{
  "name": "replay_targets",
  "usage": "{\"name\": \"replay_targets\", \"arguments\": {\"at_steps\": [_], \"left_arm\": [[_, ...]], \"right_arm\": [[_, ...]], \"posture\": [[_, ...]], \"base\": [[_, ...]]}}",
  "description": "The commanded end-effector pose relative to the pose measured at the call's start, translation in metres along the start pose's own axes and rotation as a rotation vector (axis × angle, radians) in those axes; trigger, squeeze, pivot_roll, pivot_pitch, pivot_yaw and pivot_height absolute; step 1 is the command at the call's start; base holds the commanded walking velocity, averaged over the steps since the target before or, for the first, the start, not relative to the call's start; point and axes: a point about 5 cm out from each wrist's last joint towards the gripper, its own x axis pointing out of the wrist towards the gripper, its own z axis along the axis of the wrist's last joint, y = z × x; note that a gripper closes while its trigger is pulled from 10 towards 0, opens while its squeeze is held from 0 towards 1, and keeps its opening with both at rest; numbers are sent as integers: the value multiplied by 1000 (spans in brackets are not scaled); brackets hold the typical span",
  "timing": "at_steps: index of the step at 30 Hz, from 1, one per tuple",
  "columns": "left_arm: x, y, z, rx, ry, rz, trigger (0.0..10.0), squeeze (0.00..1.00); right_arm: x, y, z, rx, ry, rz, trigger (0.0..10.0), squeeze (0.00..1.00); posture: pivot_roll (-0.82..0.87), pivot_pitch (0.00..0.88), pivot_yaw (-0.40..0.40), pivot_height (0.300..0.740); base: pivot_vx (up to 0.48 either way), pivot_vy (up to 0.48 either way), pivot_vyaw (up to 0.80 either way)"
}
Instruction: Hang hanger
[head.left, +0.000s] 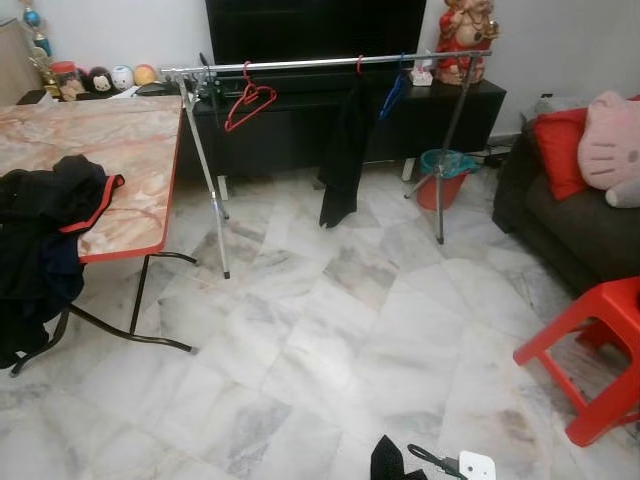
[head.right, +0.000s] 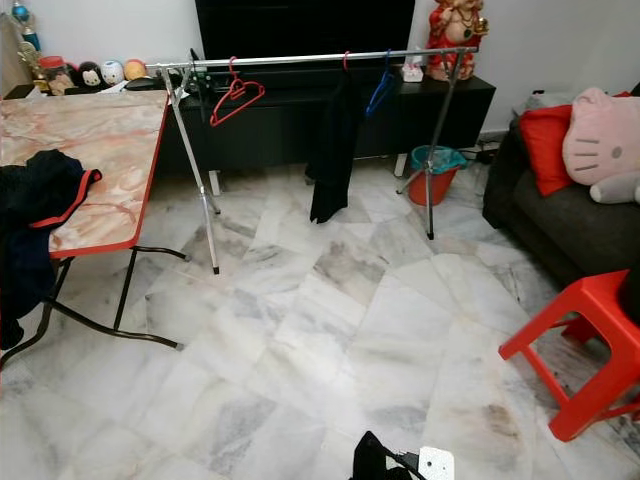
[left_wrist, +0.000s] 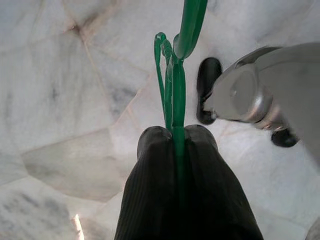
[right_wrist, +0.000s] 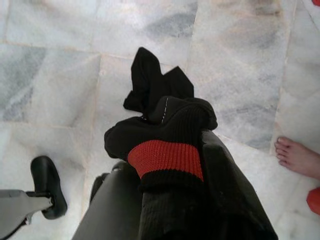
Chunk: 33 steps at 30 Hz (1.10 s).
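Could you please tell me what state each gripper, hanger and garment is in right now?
left gripper: shut on green hanger.
right gripper: shut on black garment with red band.
red hanger: empty, hanging on rack rail.
black garment: hanging from the rail.
dark clothes: heaped on table, draping over its edge.

Marble-top table — dark clothes heaped on it.

White marble floor, folding table left, dark sofa and red stool right.
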Motion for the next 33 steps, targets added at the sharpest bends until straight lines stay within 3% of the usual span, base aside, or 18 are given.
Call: {"name": "replay_targets", "arguments": {"at_steps": [1, 6, 33], "left_arm": [[1, -7, 2, 10, -2, -4, 10000, 0], [4, -18, 8, 20, -4, -15, 10000, 0], [2, -6, 8, 53, 0, -16, 10000, 0]], "right_arm": [[0, 1, 1, 42, -20, 0, 10000, 0], [-1, -3, -5, 45, -13, 11, 10000, 0], [-3, -4, -16, 70, -7, 17, 10000, 0]], "posture": [[93, 0, -26, 740], [82, 0, -23, 740], [92, 0, -11, 740]], "base": [[0, 0, 0], [0, 0, 0], [0, 0, 0]]}}
